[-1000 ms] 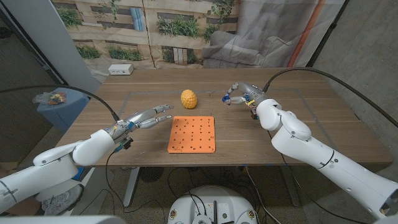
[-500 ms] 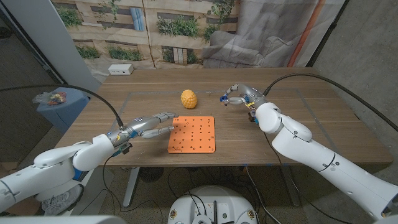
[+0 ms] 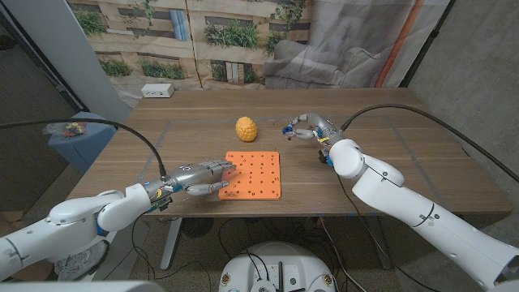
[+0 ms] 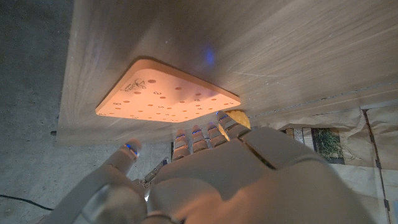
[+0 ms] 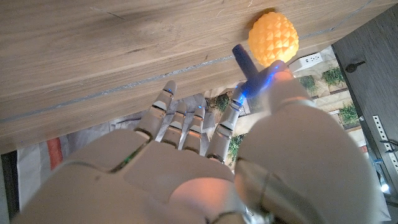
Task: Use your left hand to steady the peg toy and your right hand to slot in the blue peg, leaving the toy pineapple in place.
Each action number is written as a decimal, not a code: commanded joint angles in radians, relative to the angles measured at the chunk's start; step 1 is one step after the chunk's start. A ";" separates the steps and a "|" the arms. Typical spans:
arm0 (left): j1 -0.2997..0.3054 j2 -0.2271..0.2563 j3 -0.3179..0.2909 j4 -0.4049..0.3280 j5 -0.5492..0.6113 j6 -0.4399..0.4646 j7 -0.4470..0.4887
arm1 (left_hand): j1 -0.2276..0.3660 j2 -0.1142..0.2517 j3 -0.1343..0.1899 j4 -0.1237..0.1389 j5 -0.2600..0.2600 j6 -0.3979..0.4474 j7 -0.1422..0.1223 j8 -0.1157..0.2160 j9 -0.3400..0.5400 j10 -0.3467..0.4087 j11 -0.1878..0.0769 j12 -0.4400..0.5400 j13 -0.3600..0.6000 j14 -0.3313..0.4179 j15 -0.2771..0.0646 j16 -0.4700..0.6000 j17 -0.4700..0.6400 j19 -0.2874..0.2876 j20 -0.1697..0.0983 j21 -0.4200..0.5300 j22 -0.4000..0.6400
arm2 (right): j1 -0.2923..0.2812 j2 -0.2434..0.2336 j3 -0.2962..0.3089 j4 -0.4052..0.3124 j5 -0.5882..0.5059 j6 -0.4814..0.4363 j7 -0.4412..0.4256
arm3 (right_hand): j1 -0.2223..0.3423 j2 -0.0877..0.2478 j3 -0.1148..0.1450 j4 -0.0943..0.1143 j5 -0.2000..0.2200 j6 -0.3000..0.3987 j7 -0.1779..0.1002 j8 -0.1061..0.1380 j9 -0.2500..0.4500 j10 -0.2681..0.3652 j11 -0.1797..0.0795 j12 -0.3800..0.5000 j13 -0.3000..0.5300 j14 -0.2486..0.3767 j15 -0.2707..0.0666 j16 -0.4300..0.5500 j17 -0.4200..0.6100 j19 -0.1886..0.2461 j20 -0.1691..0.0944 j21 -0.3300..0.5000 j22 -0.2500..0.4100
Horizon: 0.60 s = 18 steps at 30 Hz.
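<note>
Approach step: the left hand, fingers spread and holding nothing, reaches the peg toy's left edge at table centre, while the right hand pinches the blue peg right of the toy pineapple — next, press the toy down and carry the peg over 1 hole.

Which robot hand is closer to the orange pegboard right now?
Left. The left robot hand reaches the orange pegboard's left edge, fingertips at or over it. The right robot hand, pinching the blue peg, is beyond the board's far right corner.
</note>
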<state>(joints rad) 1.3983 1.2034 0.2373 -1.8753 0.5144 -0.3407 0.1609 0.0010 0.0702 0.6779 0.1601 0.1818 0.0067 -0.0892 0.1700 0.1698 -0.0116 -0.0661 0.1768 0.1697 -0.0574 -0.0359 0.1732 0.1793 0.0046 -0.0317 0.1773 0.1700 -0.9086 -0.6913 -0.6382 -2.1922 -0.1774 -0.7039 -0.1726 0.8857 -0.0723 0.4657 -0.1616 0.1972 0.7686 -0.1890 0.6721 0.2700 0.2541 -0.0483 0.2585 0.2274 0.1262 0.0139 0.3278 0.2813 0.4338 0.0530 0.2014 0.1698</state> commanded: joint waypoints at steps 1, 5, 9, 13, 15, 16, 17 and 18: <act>-0.030 0.010 0.071 0.011 0.037 0.032 -0.016 | -0.003 0.089 0.000 0.010 0.007 -0.010 -0.001 0.003 0.001 -0.012 0.002 -0.004 0.003 -0.017 -0.066 -0.001 0.003 -0.014 -0.152 -0.004 0.003 | -0.018 0.018 -0.018 0.031 0.063 0.064 -0.092 | -0.003 0.006 -0.002 0.000 0.007 0.114 -0.028 0.049 0.028 0.014 -0.001 0.003 0.001 0.010 -0.002 0.009 0.002 0.004 -0.006 -0.002 0.004; -0.040 0.015 0.087 0.012 0.039 0.037 -0.015 | -0.004 0.088 -0.003 0.011 0.007 -0.013 0.000 0.004 0.001 -0.016 0.001 -0.003 0.003 -0.023 -0.066 -0.001 0.003 -0.024 -0.156 -0.004 0.004 | -0.021 0.015 -0.022 0.044 0.073 0.096 -0.106 | -0.002 0.007 -0.002 -0.001 0.008 0.119 -0.029 0.051 0.027 0.015 -0.001 0.002 0.001 0.011 -0.002 0.010 0.003 0.005 -0.008 -0.002 0.004; -0.052 0.020 0.102 0.019 0.044 0.030 -0.005 | -0.004 0.086 -0.006 0.011 0.008 -0.012 0.001 0.006 0.001 -0.013 -0.005 0.000 0.003 -0.020 -0.071 0.002 0.002 -0.030 -0.155 -0.003 0.004 | -0.024 0.014 -0.025 0.053 0.080 0.118 -0.116 | -0.001 0.008 -0.002 -0.001 0.009 0.119 -0.029 0.051 0.027 0.018 -0.005 0.002 0.000 0.010 -0.004 0.009 0.003 0.003 -0.011 -0.003 0.004; -0.056 0.034 0.109 0.022 0.045 0.034 -0.002 | -0.003 0.086 -0.009 0.011 0.008 -0.001 0.005 0.011 0.001 -0.002 -0.009 0.006 0.002 -0.007 -0.076 0.008 0.001 -0.031 -0.156 0.001 0.003 | -0.027 0.020 -0.038 0.064 0.075 0.135 -0.130 | 0.000 0.009 -0.003 -0.001 0.010 0.121 -0.030 0.052 0.027 0.019 -0.006 0.002 0.000 0.010 -0.007 0.010 0.004 0.001 -0.015 -0.004 0.004; -0.056 0.045 0.111 0.020 0.041 0.039 -0.008 | -0.003 0.086 -0.010 0.010 0.009 0.006 0.007 0.013 0.001 0.004 -0.007 0.008 0.002 0.000 -0.075 0.010 0.000 -0.027 -0.157 0.005 0.003 | -0.030 0.023 -0.044 0.070 0.074 0.146 -0.137 | 0.001 0.010 -0.002 -0.002 0.011 0.123 -0.032 0.052 0.026 0.022 -0.009 0.002 0.000 0.012 -0.008 0.010 0.004 0.002 -0.016 -0.003 0.004; -0.054 0.051 0.111 0.018 0.038 0.043 -0.010 | -0.002 0.085 -0.010 0.010 0.009 0.009 0.007 0.014 0.000 0.007 -0.006 0.009 0.002 0.005 -0.076 0.012 -0.001 -0.027 -0.157 0.006 0.003 | -0.032 0.024 -0.048 0.075 0.071 0.153 -0.141 | 0.001 0.010 -0.002 -0.002 0.011 0.124 -0.032 0.053 0.026 0.022 -0.008 0.002 0.000 0.013 -0.008 0.011 0.004 0.002 -0.016 -0.003 0.004; -0.052 0.055 0.111 0.017 0.039 0.047 -0.006 | -0.002 0.085 -0.011 0.010 0.009 0.009 0.008 0.014 0.000 0.008 -0.007 0.009 0.002 0.006 -0.076 0.012 -0.001 -0.027 -0.158 0.006 0.003 | -0.033 0.025 -0.050 0.078 0.069 0.160 -0.144 | 0.002 0.010 -0.002 -0.002 0.012 0.124 -0.032 0.053 0.026 0.023 -0.010 0.002 0.000 0.013 -0.008 0.011 0.004 0.003 -0.016 -0.003 0.004; -0.049 0.060 0.110 0.017 0.034 0.052 -0.006 | -0.002 0.085 -0.011 0.009 0.009 0.010 0.008 0.014 0.000 0.009 -0.007 0.010 0.002 0.007 -0.077 0.012 -0.001 -0.027 -0.158 0.006 0.003 | -0.035 0.026 -0.056 0.087 0.064 0.177 -0.150 | 0.002 0.010 -0.002 -0.002 0.012 0.124 -0.032 0.053 0.026 0.023 -0.011 0.002 0.000 0.013 -0.008 0.011 0.004 0.003 -0.017 -0.003 0.004</act>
<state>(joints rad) 1.3553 1.2273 0.3230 -1.8602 0.5505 -0.3110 0.1512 0.0010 0.0702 0.6697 0.1682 0.1817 0.0073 -0.0782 0.1780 0.1674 -0.0091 -0.0715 0.1813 0.1696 -0.0567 -0.0356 0.1802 0.1764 -0.0201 -0.0283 0.1779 0.1699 -0.9302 -0.6767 -0.6648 -2.1438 -0.1137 -0.6004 -0.2755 0.8858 -0.0724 0.4657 -0.1616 0.2049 0.7686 -0.1890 0.6721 0.2701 0.2648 -0.0591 0.2585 0.2275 0.1331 0.0068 0.3329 0.2812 0.4346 0.0444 0.2014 0.1697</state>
